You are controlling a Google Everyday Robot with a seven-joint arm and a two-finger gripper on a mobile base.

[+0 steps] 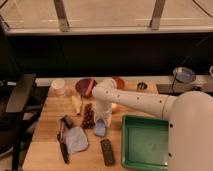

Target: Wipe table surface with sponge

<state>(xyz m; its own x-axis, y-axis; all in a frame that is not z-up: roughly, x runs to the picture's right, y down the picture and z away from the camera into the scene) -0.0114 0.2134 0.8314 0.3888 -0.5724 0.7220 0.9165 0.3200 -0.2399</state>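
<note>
At centre frame, the gripper [102, 121] pointed down, clenched on the sponge [100, 130] resting on the desk [45, 150], just left of the green tray [145, 118].

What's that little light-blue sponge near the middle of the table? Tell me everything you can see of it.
The sponge is a small, soft-looking, light-blue block lying on the wooden table surface. The gripper, closed, at the end of the white arm, is right on its top edge and seems to pinch it. Dark grapes lie close beside it on the picture's left. The green tray is apart on its right.
</note>
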